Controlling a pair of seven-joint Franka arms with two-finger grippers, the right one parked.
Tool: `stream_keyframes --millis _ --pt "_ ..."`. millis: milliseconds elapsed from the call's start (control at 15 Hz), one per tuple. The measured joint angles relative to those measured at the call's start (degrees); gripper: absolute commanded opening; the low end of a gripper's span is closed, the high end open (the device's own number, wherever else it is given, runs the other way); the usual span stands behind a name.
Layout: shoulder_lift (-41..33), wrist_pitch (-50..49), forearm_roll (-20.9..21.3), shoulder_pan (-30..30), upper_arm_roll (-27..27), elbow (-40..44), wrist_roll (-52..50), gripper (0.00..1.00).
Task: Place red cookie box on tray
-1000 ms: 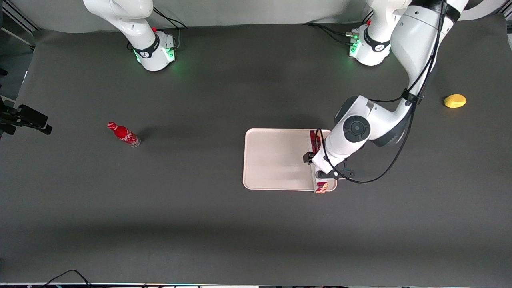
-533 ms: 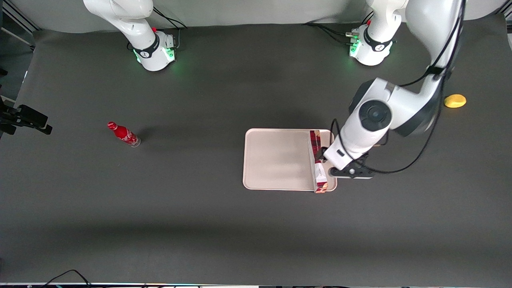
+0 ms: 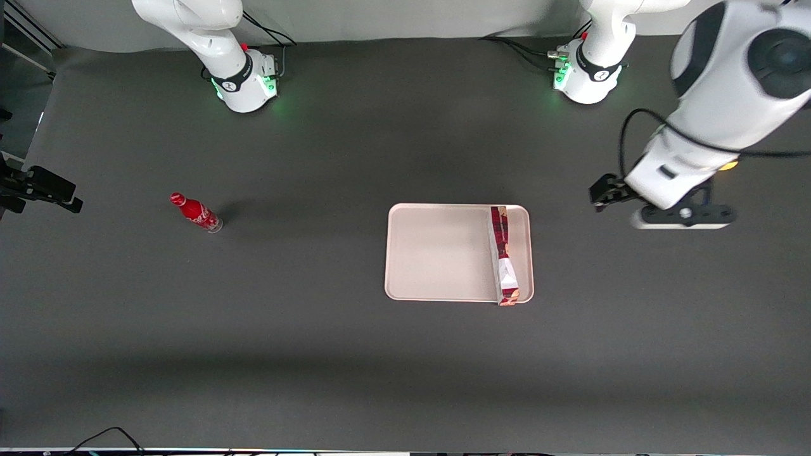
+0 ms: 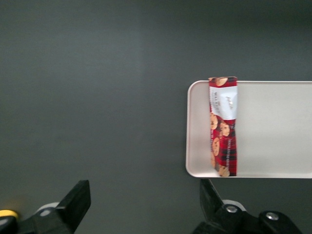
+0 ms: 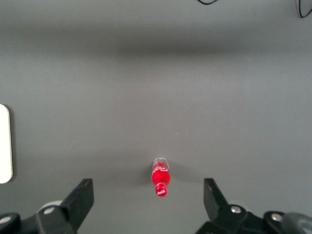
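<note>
Robot lab: arms bolted to dark table [image 3: 317,354]

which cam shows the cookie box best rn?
Left wrist view: the red cookie box shows its full printed face, lying on the tray, beyond the open gripper. Front view shows it small and foreshortened. Right wrist view shows no box at all.

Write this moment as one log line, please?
task: box on tray | red cookie box: lying on tray, released | claw: open, empty, above bare table toward working arm's end
</note>
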Motion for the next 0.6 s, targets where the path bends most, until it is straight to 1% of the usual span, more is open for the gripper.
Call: stream_keyframes --millis 267,400,600 --pt "-4.3 -0.7 -0.5 0.1 5.4 -1.9 3.5 1.00" --pt "-5.0 -1.1 -0.5 0.1 6.9 -2.0 4.8 1.00" --pt "-5.0 -1.0 -0.6 0.1 7.6 -2.0 5.3 1.00"
